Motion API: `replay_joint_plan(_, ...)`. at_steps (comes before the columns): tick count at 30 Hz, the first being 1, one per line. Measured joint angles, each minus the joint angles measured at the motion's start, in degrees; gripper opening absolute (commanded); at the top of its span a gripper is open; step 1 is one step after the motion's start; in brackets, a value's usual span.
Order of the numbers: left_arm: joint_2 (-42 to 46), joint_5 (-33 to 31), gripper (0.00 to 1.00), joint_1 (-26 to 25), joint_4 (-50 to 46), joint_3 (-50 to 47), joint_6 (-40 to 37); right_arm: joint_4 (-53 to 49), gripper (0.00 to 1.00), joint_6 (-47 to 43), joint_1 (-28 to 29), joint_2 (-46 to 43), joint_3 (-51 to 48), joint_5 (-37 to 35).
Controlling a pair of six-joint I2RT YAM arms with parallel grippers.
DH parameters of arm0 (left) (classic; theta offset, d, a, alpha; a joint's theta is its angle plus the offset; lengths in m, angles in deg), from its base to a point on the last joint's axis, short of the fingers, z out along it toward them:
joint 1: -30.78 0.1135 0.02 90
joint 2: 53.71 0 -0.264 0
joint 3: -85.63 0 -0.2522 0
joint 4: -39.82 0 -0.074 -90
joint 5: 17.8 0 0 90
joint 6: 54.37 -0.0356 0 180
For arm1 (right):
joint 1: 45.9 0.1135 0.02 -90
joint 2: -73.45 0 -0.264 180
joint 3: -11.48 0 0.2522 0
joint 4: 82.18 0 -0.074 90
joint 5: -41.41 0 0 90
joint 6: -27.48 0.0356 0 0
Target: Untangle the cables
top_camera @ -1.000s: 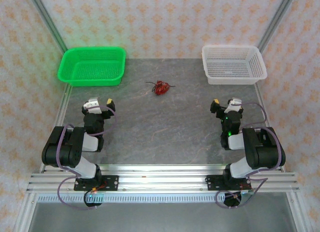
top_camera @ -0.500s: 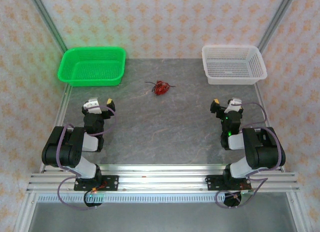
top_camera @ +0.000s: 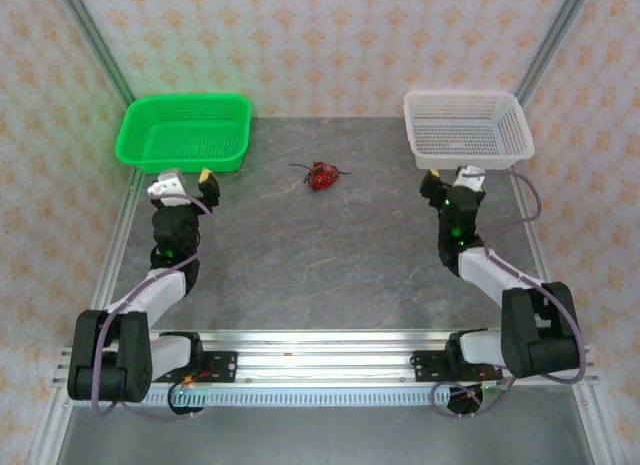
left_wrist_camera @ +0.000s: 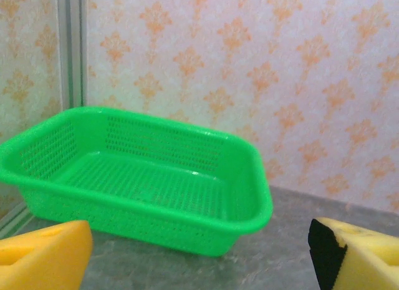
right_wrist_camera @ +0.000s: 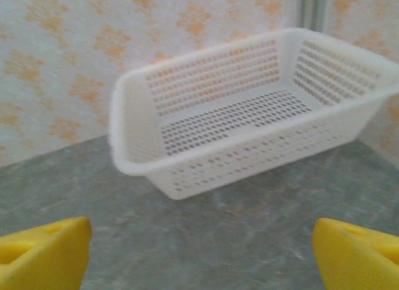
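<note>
The cables point(top_camera: 321, 174) lie as a small knot of red and black strands on the grey table, at the middle of its far half. My left gripper point(top_camera: 187, 179) is to their left, just in front of the green basket, open with nothing between its yellow fingers point(left_wrist_camera: 43, 256). My right gripper point(top_camera: 452, 179) is to the right of the knot, close in front of the white basket, also open and empty, with its yellow fingertips point(right_wrist_camera: 358, 256) wide apart. Bare table separates both grippers from the cables.
A green basket point(top_camera: 183, 131) stands at the far left, and its near wall point(left_wrist_camera: 131, 212) is close ahead in the left wrist view. A white basket point(top_camera: 467, 127) stands at the far right, its wall point(right_wrist_camera: 249, 156) close before the right gripper. Patterned walls and metal posts enclose the table.
Both arms have risen from their folded pose, lifting the grippers almost straight up. The cables have not moved.
</note>
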Motion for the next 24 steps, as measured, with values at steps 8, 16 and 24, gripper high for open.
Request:
replay_joint_plan(8, 2.71, 0.83, 0.84, -2.69, -14.36, 4.61, 11.61, -30.99, 0.8, 11.87, 17.33, 15.41, 30.77, 3.91)
replay_joint_plan(16, 8.22, 0.35, 0.84, -7.48, -24.11, 4.02, 20.7, -47.34, 0.79, 21.9, 28.2, 36.85, 52.3, 9.16)
replay_joint_plan(24, 12.09, 0.17, 0.84, -10.54, -29.35, 2.69, 23.71, -54.07, 0.79, 25.99, 28.55, 50.56, 66.79, 8.02)
